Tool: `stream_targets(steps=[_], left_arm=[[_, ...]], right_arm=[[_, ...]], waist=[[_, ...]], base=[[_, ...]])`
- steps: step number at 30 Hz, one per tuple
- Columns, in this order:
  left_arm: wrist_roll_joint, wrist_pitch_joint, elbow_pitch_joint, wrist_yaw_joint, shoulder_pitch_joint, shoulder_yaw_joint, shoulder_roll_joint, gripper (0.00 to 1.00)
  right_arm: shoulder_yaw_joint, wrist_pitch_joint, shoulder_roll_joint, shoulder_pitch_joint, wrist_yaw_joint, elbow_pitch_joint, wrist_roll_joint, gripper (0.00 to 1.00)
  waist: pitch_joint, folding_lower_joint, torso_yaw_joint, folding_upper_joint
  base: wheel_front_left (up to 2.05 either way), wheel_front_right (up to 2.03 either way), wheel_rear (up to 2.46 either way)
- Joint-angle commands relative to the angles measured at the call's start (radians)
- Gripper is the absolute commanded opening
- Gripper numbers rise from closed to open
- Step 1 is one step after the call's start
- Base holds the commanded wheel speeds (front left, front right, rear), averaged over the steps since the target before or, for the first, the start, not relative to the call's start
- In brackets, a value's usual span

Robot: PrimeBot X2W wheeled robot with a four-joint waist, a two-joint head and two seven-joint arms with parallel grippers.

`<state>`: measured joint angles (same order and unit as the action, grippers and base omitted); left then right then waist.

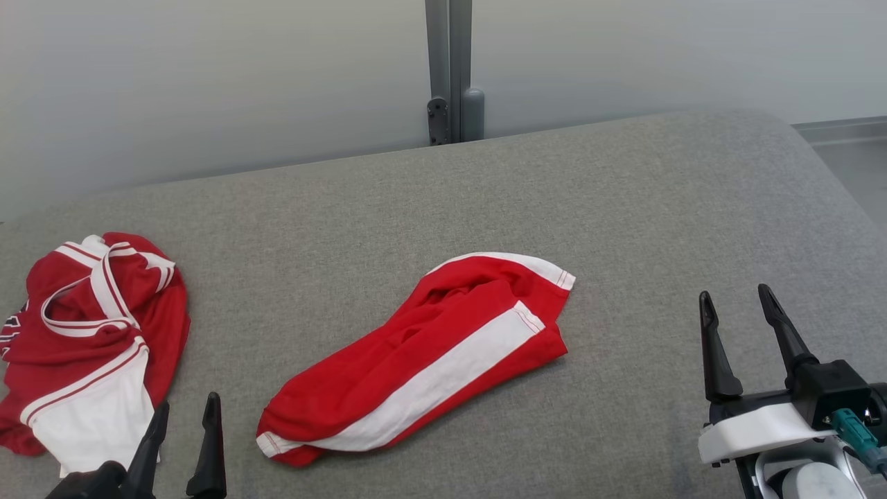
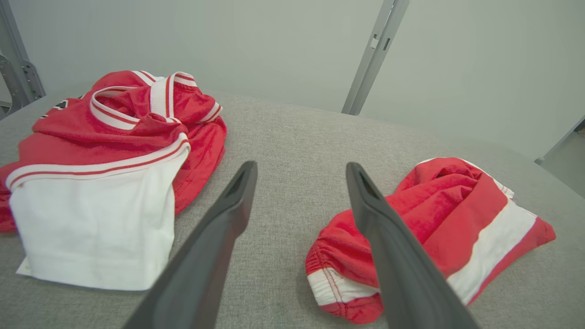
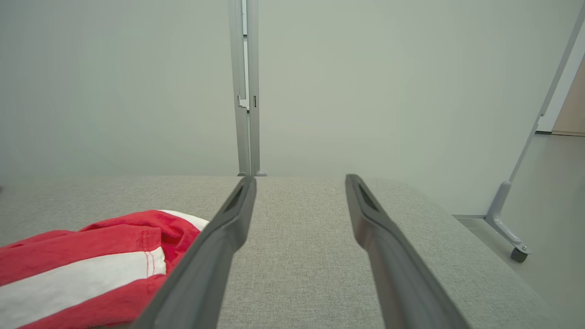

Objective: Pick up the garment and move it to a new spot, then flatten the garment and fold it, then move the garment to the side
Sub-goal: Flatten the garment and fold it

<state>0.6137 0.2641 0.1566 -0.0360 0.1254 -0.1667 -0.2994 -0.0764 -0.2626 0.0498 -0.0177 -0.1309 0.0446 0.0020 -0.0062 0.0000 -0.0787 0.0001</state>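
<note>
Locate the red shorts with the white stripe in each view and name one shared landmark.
Head view: shorts at the centre, on the grey surface.
Left wrist view: shorts lower right, partly behind the left gripper.
Right wrist view: shorts in the lower left corner.
Shared landmark: the grey post against the back wall.

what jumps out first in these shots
A crumpled red garment with a broad white stripe lies in the middle of the grey fabric surface. A bunched red-and-white jersey sits at its left edge, near the open dark fingers of the left gripper.
</note>
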Motion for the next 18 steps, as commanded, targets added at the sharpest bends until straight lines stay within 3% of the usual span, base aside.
stream_targets(steps=[1, 9, 18], left_arm=[[-0.038, 0.000, -0.009, -0.006, 0.025, 0.032, 0.026, 1.00], [-0.201, 0.000, -0.005, -0.073, 0.066, 0.139, 0.163, 1.00], [-0.288, 0.000, -0.015, -0.096, 0.025, 0.169, 0.203, 1.00]], right_arm=[[-0.002, -0.003, 0.001, -0.016, 0.000, -0.004, -0.005, 1.00], [0.006, -0.003, 0.002, -0.031, 0.000, 0.007, -0.014, 1.00], [0.036, -0.003, 0.001, -0.049, 0.000, 0.061, -0.007, 1.00]], waist=[[-0.008, 0.0000, 0.008, -0.0001], [-0.010, 0.0000, 0.023, -0.0001], [-0.004, 0.0000, 0.030, -0.0001]], base=[[0.00, 0.00, 0.00], [0.00, 0.00, 0.00], [0.00, 0.00, 0.00]])
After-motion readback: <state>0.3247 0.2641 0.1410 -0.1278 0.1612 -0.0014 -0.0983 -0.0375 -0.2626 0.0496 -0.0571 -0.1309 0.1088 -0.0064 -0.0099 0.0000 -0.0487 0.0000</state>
